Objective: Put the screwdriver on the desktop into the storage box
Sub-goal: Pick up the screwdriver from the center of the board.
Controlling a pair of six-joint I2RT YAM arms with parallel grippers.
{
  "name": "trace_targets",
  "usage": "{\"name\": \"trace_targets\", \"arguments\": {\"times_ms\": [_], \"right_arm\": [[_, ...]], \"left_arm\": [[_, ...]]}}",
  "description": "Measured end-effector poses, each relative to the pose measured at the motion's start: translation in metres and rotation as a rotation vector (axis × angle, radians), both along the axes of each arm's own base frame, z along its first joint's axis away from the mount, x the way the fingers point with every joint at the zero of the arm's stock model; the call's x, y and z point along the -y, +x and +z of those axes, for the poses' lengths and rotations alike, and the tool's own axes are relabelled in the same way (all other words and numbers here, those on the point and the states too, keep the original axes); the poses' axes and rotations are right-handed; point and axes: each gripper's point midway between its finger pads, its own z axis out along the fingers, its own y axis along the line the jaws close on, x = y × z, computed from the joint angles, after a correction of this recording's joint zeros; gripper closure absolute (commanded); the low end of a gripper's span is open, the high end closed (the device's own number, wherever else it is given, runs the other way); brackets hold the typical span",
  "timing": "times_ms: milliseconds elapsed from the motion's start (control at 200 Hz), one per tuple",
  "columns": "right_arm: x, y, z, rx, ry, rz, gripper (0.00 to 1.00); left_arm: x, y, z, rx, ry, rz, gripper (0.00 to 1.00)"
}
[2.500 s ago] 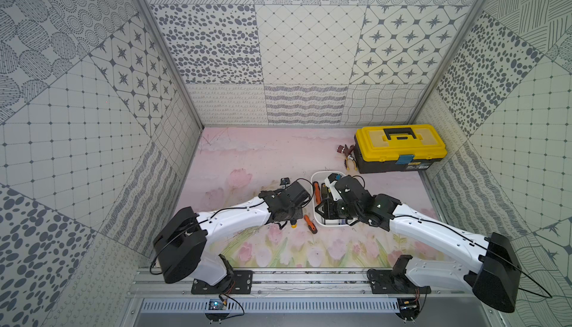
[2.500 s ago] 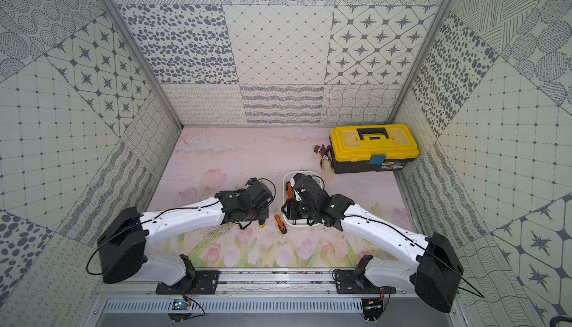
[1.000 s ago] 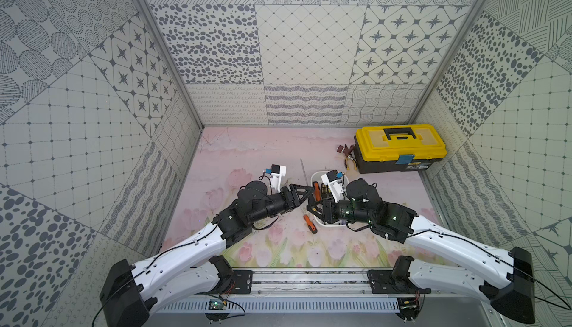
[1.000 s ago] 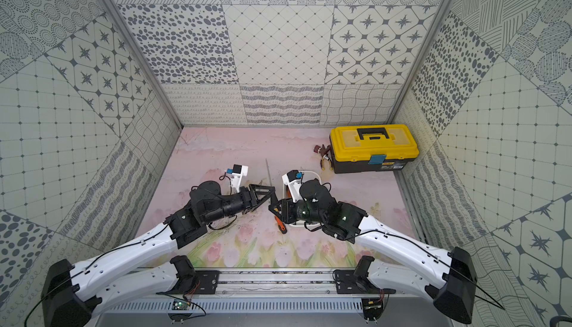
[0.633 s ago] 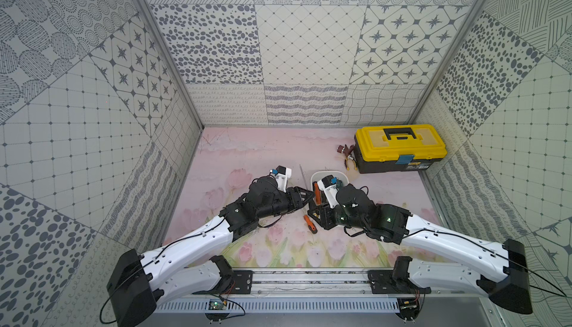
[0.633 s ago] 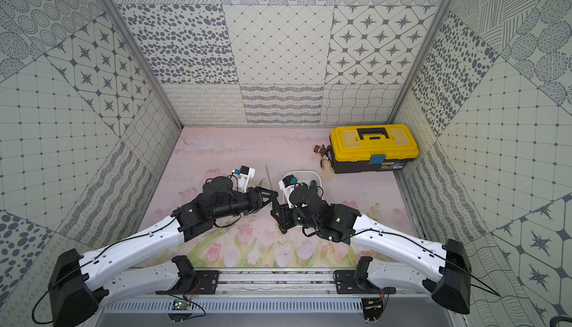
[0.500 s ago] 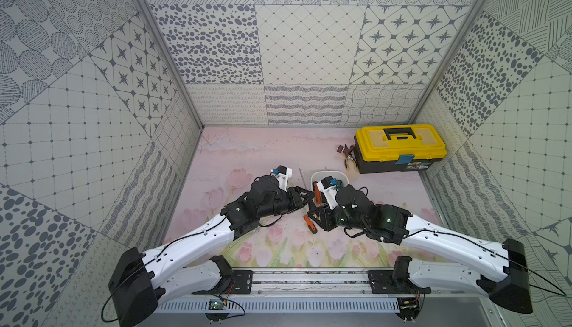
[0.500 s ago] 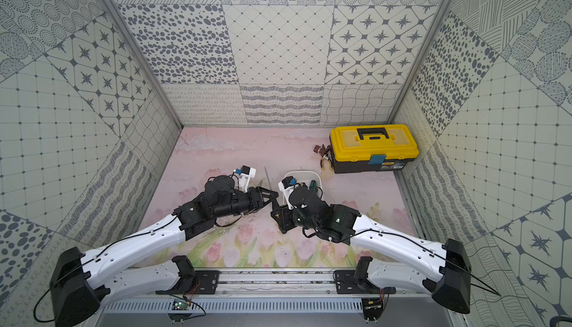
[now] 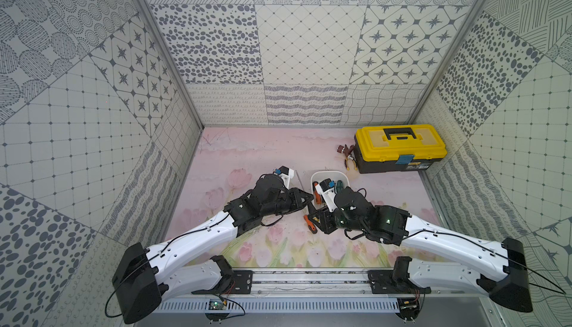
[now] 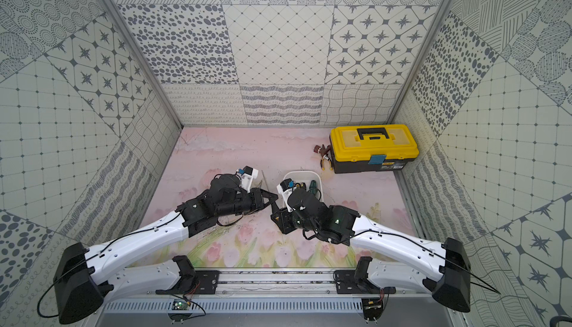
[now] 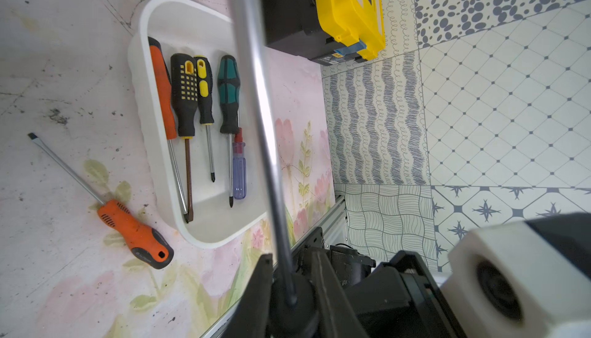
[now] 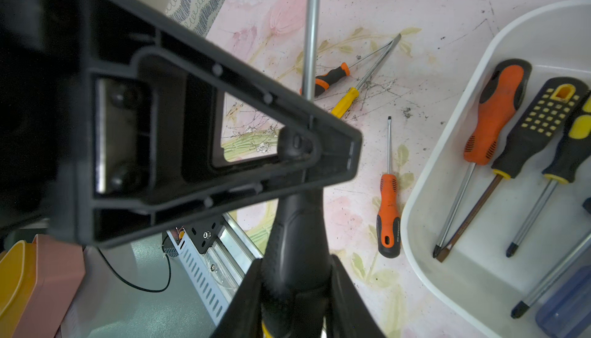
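The left end effector pinches the screwdriver by the shaft end of its handle; the right end effector grips its black handle (held aloft near the box).

One long black-handled steel-shaft screwdriver is up clear of the pale pink tulip-print desk. Orange-and-black flat-blade screwdriver lies flat on the desk, just beside the shallow white plastic storage box. Box holds five screwdrivers, side by side, lengthwise.
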Motion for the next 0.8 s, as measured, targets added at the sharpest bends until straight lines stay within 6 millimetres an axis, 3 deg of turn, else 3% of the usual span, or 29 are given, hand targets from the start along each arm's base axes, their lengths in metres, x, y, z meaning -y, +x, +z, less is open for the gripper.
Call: {"name": "trace_targets", "arguments": {"times_ms": [30,85,210,235,380,485,635,795], "right_arm": [[0.0,0.0,0.0,0.0,0.0,0.001,1.0],[0.0,0.0,0.0,-0.001,0.001,0.001,1.0],[0.001,0.002,0.002,-0.008,0.011,-0.011,0.45],[0.002,0.003,0.003,-0.011,0.017,-0.012,0.4],[0.021,0.02,0.019,-0.06,0.178,-0.072,0.35],[0.03,0.03,0.015,-0.133,0.293,-0.095,0.35],[0.021,0.017,0.003,-0.253,0.376,-0.023,0.34],[0.012,0.009,0.019,-0.272,0.45,0.052,0.32]], "left_arm": [[0.0,0.0,0.0,-0.003,-0.001,0.002,1.0],[0.0,0.0,0.0,-0.003,0.0,0.002,1.0],[0.0,0.0,0.0,-0.003,-0.001,0.002,1.0],[0.0,0.0,0.0,0.001,0.0,0.002,1.0],[-0.006,-0.001,-0.009,-0.006,0.024,0.017,1.0],[-0.009,-0.004,-0.013,-0.009,0.023,0.014,1.0],[-0.01,-0.007,-0.011,-0.001,0.002,0.0,1.0],[-0.008,-0.009,-0.003,0.016,-0.032,-0.019,1.0]]}}
